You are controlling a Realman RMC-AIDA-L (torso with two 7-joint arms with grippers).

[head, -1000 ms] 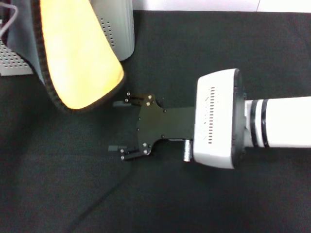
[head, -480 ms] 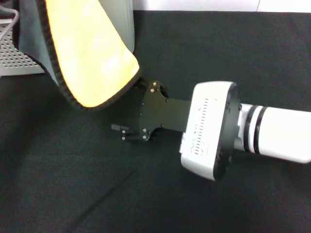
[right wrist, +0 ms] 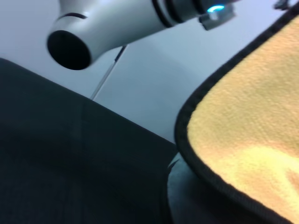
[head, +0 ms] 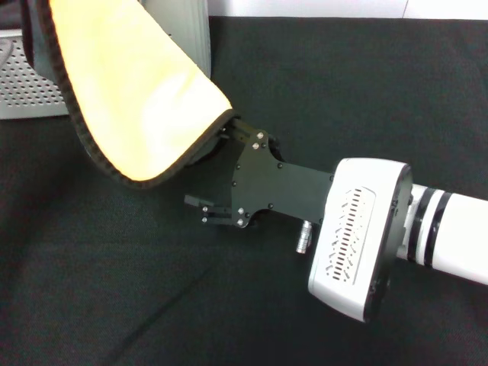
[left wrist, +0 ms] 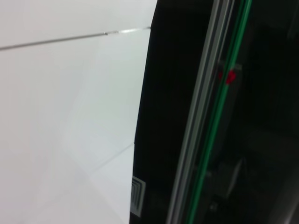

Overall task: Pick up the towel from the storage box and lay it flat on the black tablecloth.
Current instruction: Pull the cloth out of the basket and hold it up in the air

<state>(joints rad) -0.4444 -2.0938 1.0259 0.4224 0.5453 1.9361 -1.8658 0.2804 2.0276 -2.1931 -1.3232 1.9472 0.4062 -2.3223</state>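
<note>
The towel [head: 130, 99] hangs in the air at the upper left, yellow-orange side showing, black edging round its lower corner. It runs up out of the head view. In the right wrist view my left arm [right wrist: 121, 18] reaches to the towel's [right wrist: 252, 130] upper edge, so the left gripper holds it there. My right gripper [head: 207, 169] is open at the towel's lower corner: one finger [head: 195, 202] shows below the edge, the other is hidden behind the cloth. The storage box [head: 187, 38] stands behind the towel. The black tablecloth [head: 343, 84] covers the table.
The box's perforated side [head: 30, 91] shows at the far left edge. A white wall runs along the far side of the table. The left wrist view shows only a white surface and dark framing.
My right gripper has swung up and slightly right, from the cloth below the towel to its lower corner. The towel's hanging corner has drifted right, over the gripper's upper finger.
</note>
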